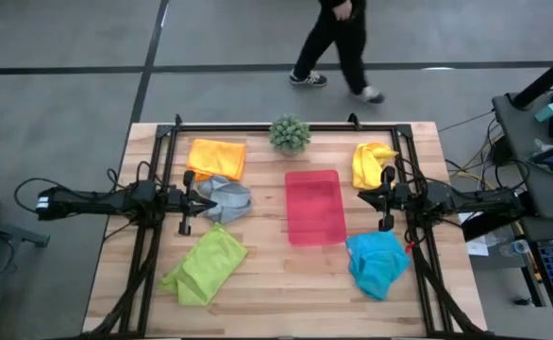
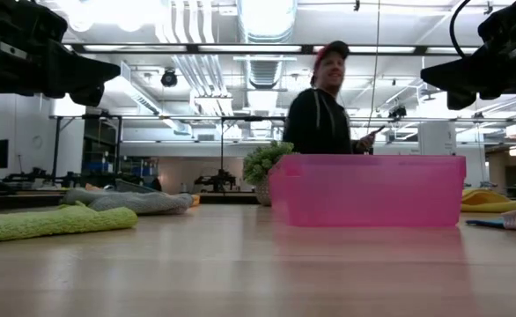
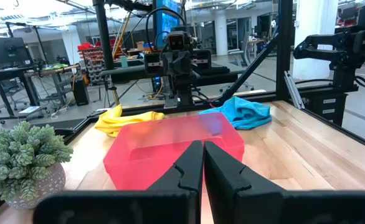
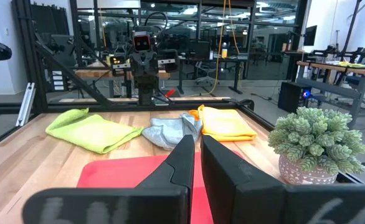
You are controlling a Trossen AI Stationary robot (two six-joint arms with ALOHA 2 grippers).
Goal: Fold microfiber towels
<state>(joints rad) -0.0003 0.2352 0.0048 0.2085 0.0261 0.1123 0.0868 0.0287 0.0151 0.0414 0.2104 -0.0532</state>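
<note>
- Hovering above the table's left side, the left gripper (image 1: pixel 204 202) has its fingers closed on nothing, over the grey towel (image 1: pixel 226 197).
- Right gripper (image 1: pixel 369 197) hangs opposite, fingers nearly touching, seemingly empty.
- 5 towels lie crumpled around the pink tray (image 1: pixel 315 206): orange towel (image 1: pixel 216 157), lime green towel (image 1: pixel 206 266), yellow towel (image 1: pixel 372 162), turquoise towel (image 1: pixel 377 262).

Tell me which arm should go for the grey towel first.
Left, probably. The left gripper hangs right at the grey towel, jaws shut and empty. The right gripper sits across the pink tray, between the yellow towel and turquoise towel.
</note>
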